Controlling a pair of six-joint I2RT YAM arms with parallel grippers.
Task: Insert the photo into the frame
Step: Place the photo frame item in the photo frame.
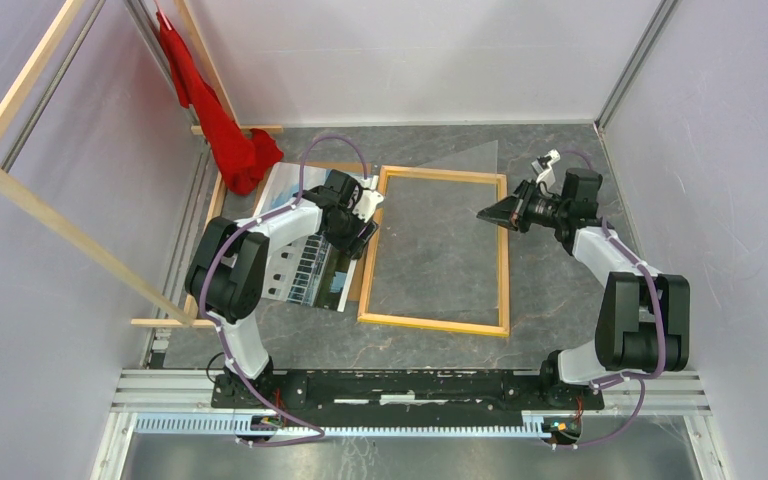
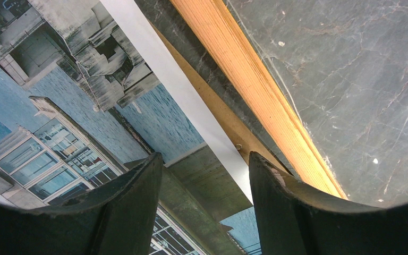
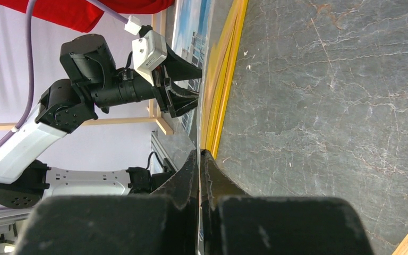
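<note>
left gripper (image 2: 204,159) jaws wide over photo's white right edge, glossy photo (image 1: 305,275) flat on brown board (image 2: 218,106) near table's left edge, thin wooden frame (image 1: 430,322) just beside, mid-table, right gripper (image 1: 488,213) pinched on tilted clear sheet (image 1: 460,160), grey marble table (image 1: 560,320) showing rightward

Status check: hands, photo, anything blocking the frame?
Left hand open, over edge of photo, beside frame rail. Right hand shut on clear sheet, tilted up over frame. Photo flat on brown board, not yet in.
</note>
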